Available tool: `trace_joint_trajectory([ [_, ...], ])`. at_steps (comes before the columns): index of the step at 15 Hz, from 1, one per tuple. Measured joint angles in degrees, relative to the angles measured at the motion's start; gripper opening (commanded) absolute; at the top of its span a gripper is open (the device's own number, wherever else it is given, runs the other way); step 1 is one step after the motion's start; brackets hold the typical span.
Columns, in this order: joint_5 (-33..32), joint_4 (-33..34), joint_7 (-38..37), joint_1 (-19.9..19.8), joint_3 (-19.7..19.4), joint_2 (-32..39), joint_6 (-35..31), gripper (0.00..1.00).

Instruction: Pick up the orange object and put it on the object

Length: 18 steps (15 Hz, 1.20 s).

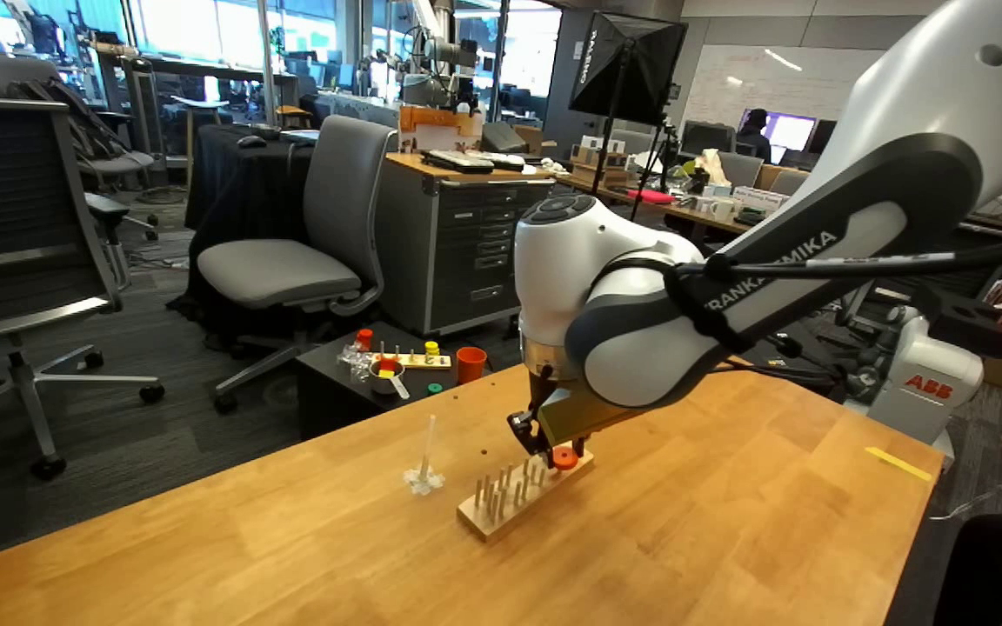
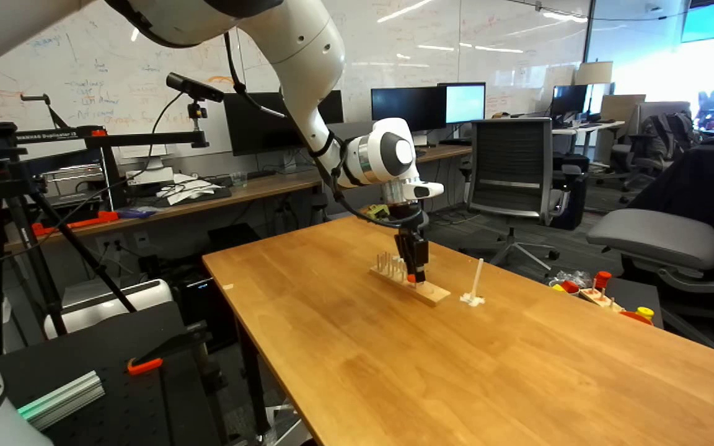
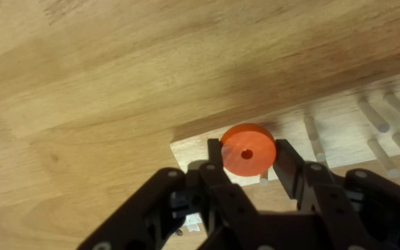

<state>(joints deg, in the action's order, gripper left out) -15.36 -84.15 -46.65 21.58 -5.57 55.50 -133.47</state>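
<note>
The orange object [image 3: 252, 166], a round disc with a centre hole, is gripped by its sides between the fingers of my gripper [image 3: 249, 151]. Below it in the wrist view lies the object, a pale wooden base [image 3: 342, 121] with several upright pegs; the disc covers part of its end. One peg tip pokes out past the disc's lower edge. Whether a peg enters the hole, I cannot tell. In both exterior views the disc [image 1: 564, 457] hangs low over an end of the base [image 2: 434, 293], partly hidden by the fingers.
A separate thin upright stick on a white taped foot [image 1: 423, 480] stands on the table close to the base. Beyond the table edge, a dark side table holds an orange cup [image 1: 470, 365] and other small pieces. A yellow tape strip [image 1: 898, 463] marks the tabletop.
</note>
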Motion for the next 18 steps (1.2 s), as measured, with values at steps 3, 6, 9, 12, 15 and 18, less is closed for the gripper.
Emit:
trace_joint_trajectory([
  [3, 0.0, 0.11, 0.0, 0.01, 0.01, 0.08, 0.0, 0.17],
  [6, 0.0, 0.4, 0.01, 0.05, 0.02, 0.27, -0.01, 0.17],
  [9, 0.0, 0.82, 0.01, 0.07, 0.03, 0.65, -0.01, 0.17],
  [12, 0.0, 1.71, 0.01, -0.21, 0.02, 1.82, 0.02, 0.17],
  [15, 0.0, 2.66, 0.02, -0.6, 0.01, 2.36, 0.43, 0.17],
  [18, 0.01, 3.19, 0.02, -0.8, 0.01, 2.62, 0.6, 0.68],
])
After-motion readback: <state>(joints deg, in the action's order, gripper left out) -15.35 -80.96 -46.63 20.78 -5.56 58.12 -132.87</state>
